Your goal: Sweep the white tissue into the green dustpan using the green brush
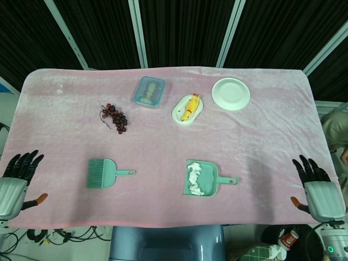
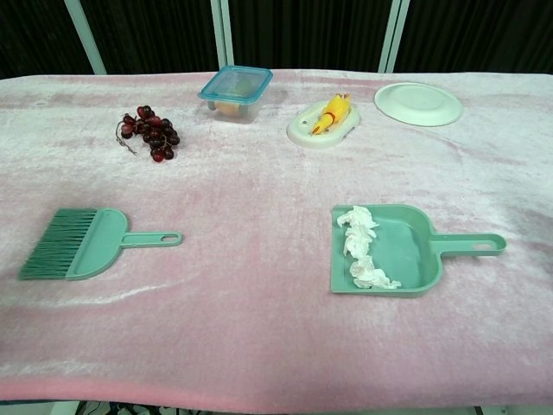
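The green dustpan (image 1: pixel 209 180) (image 2: pixel 406 251) lies on the pink cloth near the front, handle pointing right. The white tissue (image 1: pixel 194 180) (image 2: pixel 361 248) lies crumpled inside it along its left side. The green brush (image 1: pixel 103 173) (image 2: pixel 86 253) lies flat to the left, bristles pointing left, with no hand on it. My left hand (image 1: pixel 15 182) hangs at the far left front corner, fingers spread, holding nothing. My right hand (image 1: pixel 316 189) sits at the far right front corner, fingers spread and empty. Neither hand shows in the chest view.
At the back lie a bunch of dark grapes (image 1: pixel 115 116) (image 2: pixel 147 133), a blue lidded container (image 1: pixel 149 91) (image 2: pixel 236 89), a yellow toy on a white dish (image 1: pixel 188 108) (image 2: pixel 326 119) and a white plate (image 1: pixel 231 93) (image 2: pixel 418 103).
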`<state>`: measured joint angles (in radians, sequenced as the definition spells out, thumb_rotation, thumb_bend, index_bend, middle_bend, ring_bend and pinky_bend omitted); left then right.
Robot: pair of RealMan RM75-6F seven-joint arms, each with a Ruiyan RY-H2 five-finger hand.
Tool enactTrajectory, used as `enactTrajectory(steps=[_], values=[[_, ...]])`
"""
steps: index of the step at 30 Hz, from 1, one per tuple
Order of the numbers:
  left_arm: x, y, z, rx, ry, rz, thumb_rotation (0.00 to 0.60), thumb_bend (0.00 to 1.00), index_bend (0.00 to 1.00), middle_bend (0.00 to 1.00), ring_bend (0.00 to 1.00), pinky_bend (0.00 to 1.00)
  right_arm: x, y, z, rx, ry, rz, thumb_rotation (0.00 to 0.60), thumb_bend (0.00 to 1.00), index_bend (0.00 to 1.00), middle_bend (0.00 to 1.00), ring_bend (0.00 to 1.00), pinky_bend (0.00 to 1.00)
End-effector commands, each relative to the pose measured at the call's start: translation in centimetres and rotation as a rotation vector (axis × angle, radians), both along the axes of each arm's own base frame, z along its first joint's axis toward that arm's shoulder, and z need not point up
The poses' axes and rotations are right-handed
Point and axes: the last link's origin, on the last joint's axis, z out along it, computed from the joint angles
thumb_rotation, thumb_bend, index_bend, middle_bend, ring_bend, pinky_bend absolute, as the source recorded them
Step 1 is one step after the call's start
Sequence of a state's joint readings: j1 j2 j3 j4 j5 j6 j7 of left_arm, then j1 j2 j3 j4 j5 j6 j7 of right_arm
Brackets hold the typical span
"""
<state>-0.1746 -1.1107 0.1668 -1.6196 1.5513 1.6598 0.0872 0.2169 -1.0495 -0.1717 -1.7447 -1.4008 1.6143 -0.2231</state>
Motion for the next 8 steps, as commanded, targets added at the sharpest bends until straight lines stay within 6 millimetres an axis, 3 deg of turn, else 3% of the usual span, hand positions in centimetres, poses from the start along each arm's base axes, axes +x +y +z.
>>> enactTrajectory(steps=[1,8], values=[[-1.07,-0.85,0.89,0.059,-0.008,0.026,0.600,0.05,0.00,0.00,0.00,0.00,-1.57,1.09,0.15,-0.062,-0.019,-0.018,0.600,0.00,0.00,0.00,0.00,0.18],[-1.69,-0.80,1.69,0.111,-0.051,0.070,0.600,0.05,0.00,0.00,0.00,0.00,-1.85,0.86,0.72,-0.142,-0.074,-0.001,0.600,0.00,0.00,0.00,0.00,0.18]])
